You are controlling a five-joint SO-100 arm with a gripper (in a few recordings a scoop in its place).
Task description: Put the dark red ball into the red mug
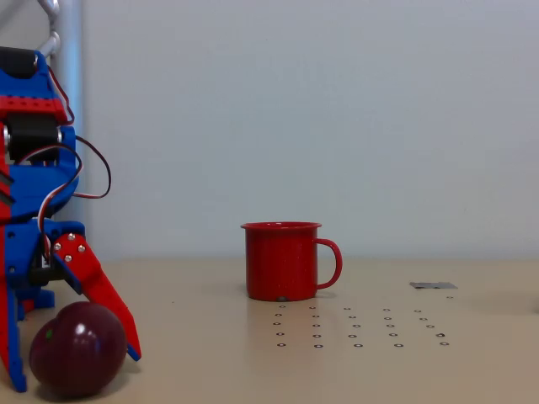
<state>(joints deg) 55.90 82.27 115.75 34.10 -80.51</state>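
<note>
The dark red ball (77, 349), glossy maroon with white highlights, rests on the beige table at the lower left of the fixed view. My blue-and-red gripper (75, 368) reaches down over it, open. The red finger (101, 290) slants down the ball's right side. The blue finger (13, 353) stands at the ball's left side, so the ball lies between the two, close to both. The red mug (282, 261) stands upright near the middle of the table, handle to the right, well to the right of the ball and gripper.
A pattern of small dark rings (358, 328) marks the table in front of and right of the mug. A small grey flat piece (433, 285) lies at the far right. A pale wall backs the table.
</note>
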